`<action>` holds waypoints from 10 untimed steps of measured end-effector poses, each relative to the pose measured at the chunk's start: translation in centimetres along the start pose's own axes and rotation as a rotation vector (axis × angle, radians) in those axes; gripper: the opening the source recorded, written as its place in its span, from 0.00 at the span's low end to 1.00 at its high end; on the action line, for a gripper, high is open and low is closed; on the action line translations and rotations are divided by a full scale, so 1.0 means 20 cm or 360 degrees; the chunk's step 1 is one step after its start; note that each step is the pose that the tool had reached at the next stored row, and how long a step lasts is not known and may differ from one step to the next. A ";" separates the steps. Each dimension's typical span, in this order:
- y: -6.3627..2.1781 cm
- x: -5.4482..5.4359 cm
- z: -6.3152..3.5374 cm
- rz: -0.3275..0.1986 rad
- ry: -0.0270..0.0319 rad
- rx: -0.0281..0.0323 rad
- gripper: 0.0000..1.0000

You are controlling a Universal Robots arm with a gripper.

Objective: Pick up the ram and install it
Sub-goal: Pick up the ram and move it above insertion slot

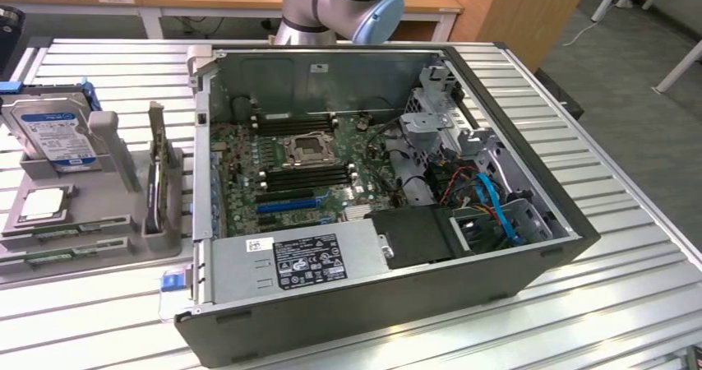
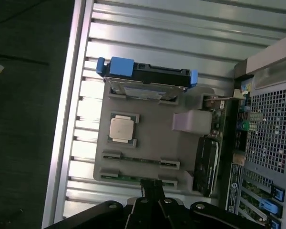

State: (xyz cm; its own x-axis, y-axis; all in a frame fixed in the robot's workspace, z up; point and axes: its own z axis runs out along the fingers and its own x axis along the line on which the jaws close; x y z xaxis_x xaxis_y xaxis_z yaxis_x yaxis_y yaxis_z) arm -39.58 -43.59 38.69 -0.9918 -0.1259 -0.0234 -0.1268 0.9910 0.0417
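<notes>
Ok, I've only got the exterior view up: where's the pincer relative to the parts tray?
Observer: The pincer hangs over the grey tray's rim, its tip lined up with the outermost memory stick.
Operator: Open or closed? Holding anything?
Observer: Closed and empty. That stick and the second memory stick both lie in their slots.
Operator: Anything else close by on that side?
Observer: The computer case's perforated back panel sits right beside the tray.
</notes>
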 end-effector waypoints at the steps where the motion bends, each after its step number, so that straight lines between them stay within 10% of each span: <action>1: 0.000 0.00 0.000 -0.0027 0.00011 -0.00006 0.10; 10: 0.000 0.00 0.001 -0.0282 0.00115 -0.00066 0.10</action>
State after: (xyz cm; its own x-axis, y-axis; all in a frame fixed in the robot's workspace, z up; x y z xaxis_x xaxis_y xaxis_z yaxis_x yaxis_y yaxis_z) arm -39.58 -43.59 38.67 -0.9540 -0.2989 -0.0236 -0.2997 0.9531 0.0417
